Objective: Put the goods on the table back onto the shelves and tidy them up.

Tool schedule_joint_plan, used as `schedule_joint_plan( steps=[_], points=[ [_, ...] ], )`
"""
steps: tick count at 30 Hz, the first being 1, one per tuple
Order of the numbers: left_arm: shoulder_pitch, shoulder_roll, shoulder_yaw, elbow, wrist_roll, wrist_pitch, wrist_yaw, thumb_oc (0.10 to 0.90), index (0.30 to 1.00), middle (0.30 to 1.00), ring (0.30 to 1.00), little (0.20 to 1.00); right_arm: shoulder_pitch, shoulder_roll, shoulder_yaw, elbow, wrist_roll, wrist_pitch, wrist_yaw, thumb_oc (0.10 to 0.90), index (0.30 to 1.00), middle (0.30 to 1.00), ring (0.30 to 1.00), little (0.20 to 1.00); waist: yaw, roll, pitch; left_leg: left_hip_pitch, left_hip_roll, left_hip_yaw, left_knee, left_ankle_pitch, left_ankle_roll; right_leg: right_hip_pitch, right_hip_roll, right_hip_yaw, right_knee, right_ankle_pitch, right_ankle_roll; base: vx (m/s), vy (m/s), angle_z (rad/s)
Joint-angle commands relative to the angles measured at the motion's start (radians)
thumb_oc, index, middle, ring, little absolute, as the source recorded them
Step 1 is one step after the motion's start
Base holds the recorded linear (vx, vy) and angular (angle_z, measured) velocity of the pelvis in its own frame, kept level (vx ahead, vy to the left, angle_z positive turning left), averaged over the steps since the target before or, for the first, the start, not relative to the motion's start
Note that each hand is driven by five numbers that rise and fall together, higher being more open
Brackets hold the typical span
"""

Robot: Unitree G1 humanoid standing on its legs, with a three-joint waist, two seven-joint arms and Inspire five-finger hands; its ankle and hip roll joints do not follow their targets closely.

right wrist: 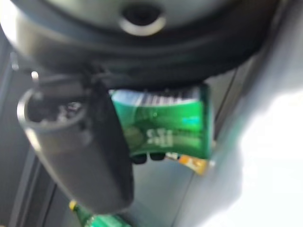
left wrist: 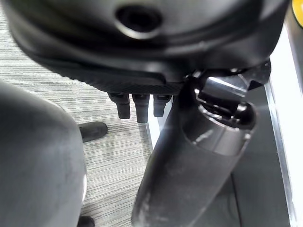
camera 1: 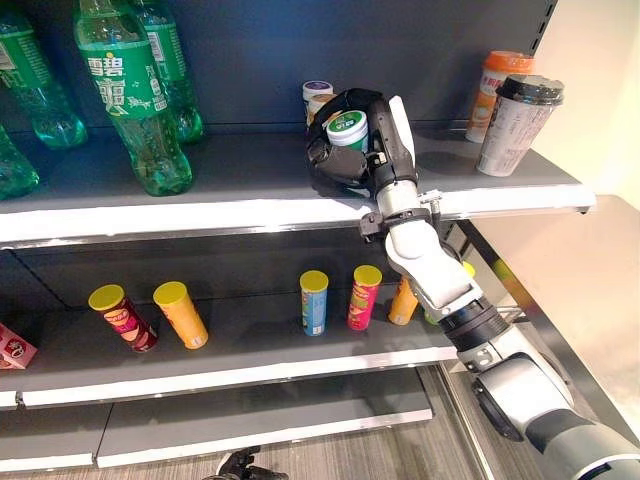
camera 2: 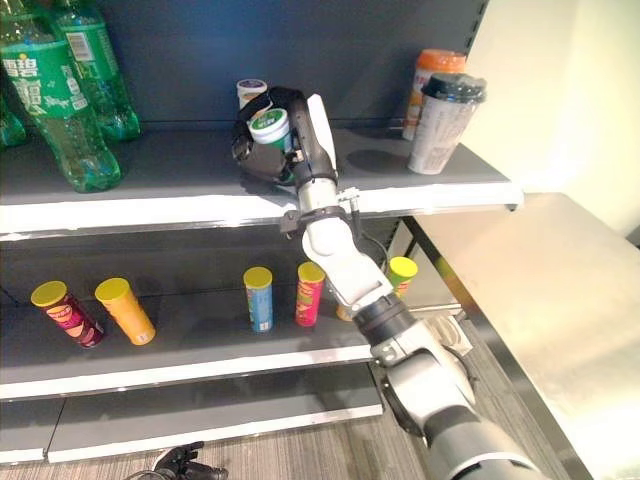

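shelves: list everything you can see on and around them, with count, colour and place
soda bottles: several, green, top shelf, left part
small tubs: two, white, one purple-lidded, top shelf behind the right hand
green-lidded tub: one, white and green, held in the right hand over the top shelf
cups: two, orange-lidded and black-lidded, top shelf, right end
chip cans: six yellow-lidded, mixed colours, middle shelf
red pack: one, middle shelf, far left
table: one, pale, right of the shelves
right hand: curled round the green-lidded tub
left hand: low, above the floor

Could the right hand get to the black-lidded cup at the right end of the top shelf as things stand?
Probably not yet. The right hand is shut on a green-labelled container over the top shelf, so it is occupied. The shelf between it and the black-lidded cup looks bare, so once it lets go the way seems free.
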Motion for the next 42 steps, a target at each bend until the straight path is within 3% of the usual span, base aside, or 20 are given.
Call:
schedule_joint_plan(
  steps=[1,4,5,6,7,8,14,28,36,42],
  points=[
    [0.004,0.012,-0.056,0.095,0.039,0.004,0.009,0.8,0.9,0.9,0.9,0.9,-0.082,0.072,-0.029,0.089,0.083,-0.04,-0.019,0.4,0.3,0.3,0.3,0.3,0.046,-0.076,-0.003,0.069,-0.073,0.035,0.003,-0.137,0.037,-0.04,0.0,0.051,0.011,0.025,-0.007,0.0,0.0,0.0],
    [0.009,0.017,-0.048,0.101,0.036,0.006,0.006,0.8,0.9,0.9,0.9,0.9,-0.093,0.085,-0.026,0.113,0.108,-0.044,-0.012,0.4,0.3,0.3,0.3,0.3,0.053,-0.077,-0.002,0.067,-0.074,0.031,0.003,-0.135,0.036,-0.041,-0.001,0.046,0.012,0.026,-0.007,0.0,0.0,0.0],
    [0.009,0.019,-0.045,0.1,0.035,0.005,0.005,0.8,0.9,0.9,0.9,0.9,-0.09,0.086,-0.022,0.109,0.113,-0.042,-0.007,0.595,0.592,0.592,0.592,0.592,0.054,-0.078,-0.003,0.066,-0.074,0.029,0.003,-0.135,0.036,-0.041,-0.001,0.045,0.012,0.026,-0.007,0.0,0.0,0.0],
    [0.009,0.019,-0.045,0.1,0.035,0.005,0.005,0.8,0.9,0.9,0.9,0.9,-0.09,0.086,-0.022,0.109,0.113,-0.042,-0.007,0.653,0.679,0.679,0.679,0.679,0.054,-0.078,-0.003,0.066,-0.074,0.029,0.003,-0.135,0.036,-0.041,-0.002,0.045,0.012,0.026,-0.007,0.0,0.0,0.0],
    [0.008,0.021,-0.044,0.099,0.034,0.006,0.004,0.8,0.9,0.9,0.9,0.9,-0.087,0.085,-0.021,0.109,0.119,-0.043,-0.008,0.78,0.869,0.869,0.869,0.869,0.055,-0.078,-0.003,0.065,-0.074,0.028,0.003,-0.135,0.036,-0.041,-0.002,0.044,0.011,0.026,-0.007,0.0,0.0,0.0],
    [0.007,0.021,-0.045,0.097,0.036,0.006,0.003,0.8,0.9,0.9,0.9,0.9,-0.085,0.081,-0.02,0.11,0.12,-0.041,-0.008,0.8,0.9,0.9,0.9,0.9,0.055,-0.077,-0.004,0.065,-0.075,0.027,0.003,-0.134,0.036,-0.041,-0.002,0.043,0.011,0.026,-0.007,0.0,0.0,0.0],
    [0.011,0.026,-0.042,0.099,0.044,0.008,-0.001,0.8,0.9,0.9,0.9,0.9,-0.082,0.053,-0.041,0.1,0.148,-0.05,-0.016,0.8,0.9,0.9,0.9,0.9,0.053,-0.076,-0.003,0.063,-0.074,0.028,0.003,-0.132,0.036,-0.043,-0.002,0.044,0.012,0.027,-0.007,0.0,0.0,0.0],
    [0.013,0.024,-0.035,0.096,0.074,0.015,-0.005,0.8,0.9,0.9,0.9,0.9,0.018,-0.058,-0.111,-0.135,0.111,-0.065,-0.027,0.8,0.9,0.9,0.9,0.9,0.016,-0.06,-0.001,0.072,-0.076,0.042,0.003,-0.144,0.038,-0.045,-0.001,0.058,0.014,0.024,-0.003,0.0,-0.001,0.0],
    [0.013,0.015,-0.028,0.094,0.09,0.019,0.006,0.8,0.9,0.9,0.9,0.9,0.098,-0.08,-0.136,-0.282,0.058,-0.065,-0.013,0.8,0.9,0.9,0.9,0.9,-0.003,-0.051,-0.001,0.079,-0.076,0.052,0.003,-0.15,0.039,-0.046,-0.003,0.063,0.015,0.025,-0.001,0.0,0.0,0.0],
    [0.015,0.011,-0.033,0.089,0.098,0.016,0.015,0.8,0.9,0.9,0.9,0.9,0.099,-0.081,-0.142,-0.272,0.016,-0.057,-0.02,0.8,0.9,0.9,0.9,0.9,-0.004,-0.049,-0.001,0.08,-0.076,0.057,0.003,-0.152,0.041,-0.045,-0.003,0.066,0.015,0.026,0.0,0.0,0.001,-0.07]
  ],
)
